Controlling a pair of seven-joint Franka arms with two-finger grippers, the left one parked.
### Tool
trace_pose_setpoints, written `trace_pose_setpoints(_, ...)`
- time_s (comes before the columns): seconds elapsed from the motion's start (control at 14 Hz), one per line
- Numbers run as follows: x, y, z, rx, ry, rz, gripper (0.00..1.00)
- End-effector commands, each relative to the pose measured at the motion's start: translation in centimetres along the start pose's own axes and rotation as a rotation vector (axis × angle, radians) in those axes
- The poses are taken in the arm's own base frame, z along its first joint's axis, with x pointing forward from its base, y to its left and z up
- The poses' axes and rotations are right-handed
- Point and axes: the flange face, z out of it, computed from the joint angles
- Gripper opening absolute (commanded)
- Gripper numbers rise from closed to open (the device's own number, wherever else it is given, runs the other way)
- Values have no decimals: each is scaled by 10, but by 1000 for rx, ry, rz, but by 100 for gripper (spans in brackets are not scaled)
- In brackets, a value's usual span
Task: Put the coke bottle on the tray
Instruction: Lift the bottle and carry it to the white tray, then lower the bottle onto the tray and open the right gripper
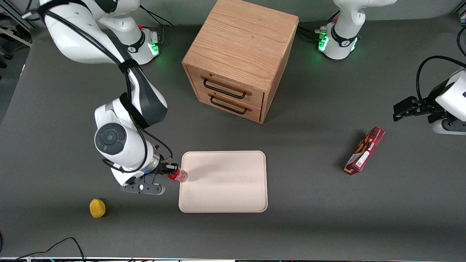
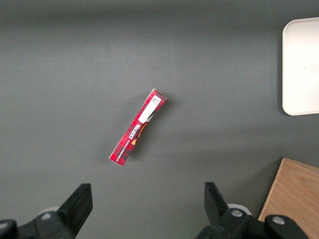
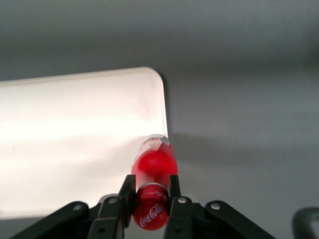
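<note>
The coke bottle [image 1: 178,174] is small and red with a red cap and a clear base. My right gripper [image 1: 172,171] is shut on it near the cap and holds it tilted over the rim of the tray at the working arm's end. In the right wrist view the gripper [image 3: 150,191] has both fingers pressed on the bottle's neck [image 3: 152,172], its base pointing at the tray's edge. The cream-beige tray [image 1: 233,189] lies flat on the grey table, nearer the front camera than the cabinet; it also shows in the right wrist view [image 3: 65,134].
A wooden drawer cabinet [image 1: 238,58] stands farther from the front camera than the tray. A red snack box [image 1: 364,150] lies toward the parked arm's end, also in the left wrist view [image 2: 138,127]. A yellow lemon-like object [image 1: 97,207] lies near the working arm's end.
</note>
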Motion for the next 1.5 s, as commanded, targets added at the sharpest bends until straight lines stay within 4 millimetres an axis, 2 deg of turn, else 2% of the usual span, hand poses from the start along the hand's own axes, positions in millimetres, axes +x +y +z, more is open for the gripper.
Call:
trace_pose_setpoints(0.0,9,-33,7,-43,82,20,0)
trace_pose_setpoints(0.07,8,-39,12,-39,93,33,0)
trace_pose_setpoints(0.21,10,-41,11,-29,105,34,0)
trace_pose_setpoints(0.36,12,-43,20,-18,116,35,0)
trace_pose_setpoints(0.57,16,-42,33,-6,128,38,0)
trace_pose_setpoints(0.79,17,-42,35,-1,129,40,0)
trace_pose_setpoints(0.86,18,-40,38,-4,125,43,56)
trace_pose_setpoints(0.93,19,-38,38,-4,126,43,100)
trace_pose_setpoints(1.21,18,-36,23,-7,130,40,100)
trace_pose_setpoints(1.43,15,-31,-8,-21,122,41,100)
